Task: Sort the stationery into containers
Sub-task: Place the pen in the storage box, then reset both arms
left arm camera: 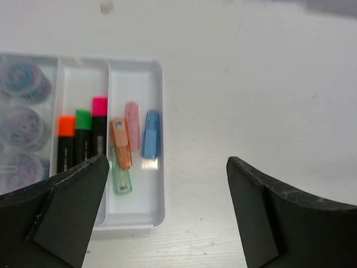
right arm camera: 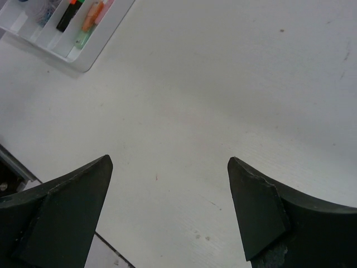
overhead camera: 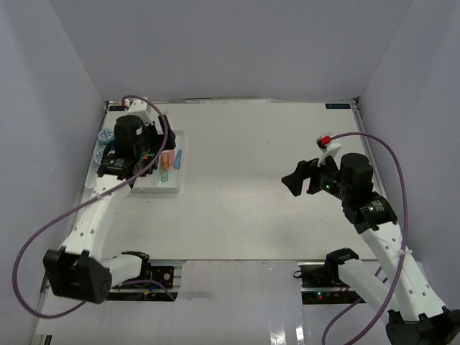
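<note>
The white tray [left arm camera: 159, 72] lies at the table's left; it also shows in the top view [overhead camera: 169, 189]. In it lie round jars [left arm camera: 22, 123], three black highlighters with orange [left arm camera: 66, 125], green [left arm camera: 83, 118] and pink [left arm camera: 100, 106] caps, and in the right compartment orange [left arm camera: 121, 142], pink [left arm camera: 133, 124], blue [left arm camera: 151, 133] and green [left arm camera: 120, 177] markers. My left gripper [left arm camera: 167, 162] hovers open and empty above the tray's near right corner [overhead camera: 136, 164]. My right gripper [right arm camera: 170, 162] is open and empty over bare table at the right [overhead camera: 296, 181].
White walls close the table in at the back and both sides. The right wrist view shows the tray's corner [right arm camera: 83, 62] at the upper left and the table's near edge [right arm camera: 22, 167] at the lower left. The arm bases stand at the near edge.
</note>
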Tool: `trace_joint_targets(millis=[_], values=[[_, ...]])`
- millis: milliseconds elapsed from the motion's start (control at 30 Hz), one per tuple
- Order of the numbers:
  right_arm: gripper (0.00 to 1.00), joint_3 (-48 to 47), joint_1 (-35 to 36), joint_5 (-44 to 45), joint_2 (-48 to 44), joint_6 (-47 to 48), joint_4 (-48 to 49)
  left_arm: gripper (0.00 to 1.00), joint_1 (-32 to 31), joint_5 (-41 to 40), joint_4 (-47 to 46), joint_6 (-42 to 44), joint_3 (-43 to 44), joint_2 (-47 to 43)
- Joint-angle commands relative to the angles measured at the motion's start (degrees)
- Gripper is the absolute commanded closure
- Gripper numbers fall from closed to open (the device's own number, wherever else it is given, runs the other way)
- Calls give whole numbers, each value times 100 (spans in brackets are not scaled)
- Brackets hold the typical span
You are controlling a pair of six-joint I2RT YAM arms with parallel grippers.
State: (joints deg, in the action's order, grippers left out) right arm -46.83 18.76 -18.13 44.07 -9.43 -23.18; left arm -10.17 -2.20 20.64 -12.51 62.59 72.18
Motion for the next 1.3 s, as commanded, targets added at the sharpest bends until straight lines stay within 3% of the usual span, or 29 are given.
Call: trace_joint_targets(millis=[0, 267, 533, 833, 1267], values=[[10, -309, -31, 686, -504, 336, -37, 2, 42, 114, 448, -76, 193, -1447], [10, -125, -31, 2258, -1901, 820, -178, 2, 33, -193, 1703, -278, -45, -3701], [10, 481, -31, 2771, -3369, 1312, -81, 2, -389, -1011, 2690, -603, -431, -5141], [10, 1132, -22, 2929, -4091, 1216, -90, 2, -512, -1309, 2796, -647, -730, -5882], [10, 1606, -22, 2692, -4346, 1092, 138, 2, -538, -1232, 2708, -604, -792, -5865]])
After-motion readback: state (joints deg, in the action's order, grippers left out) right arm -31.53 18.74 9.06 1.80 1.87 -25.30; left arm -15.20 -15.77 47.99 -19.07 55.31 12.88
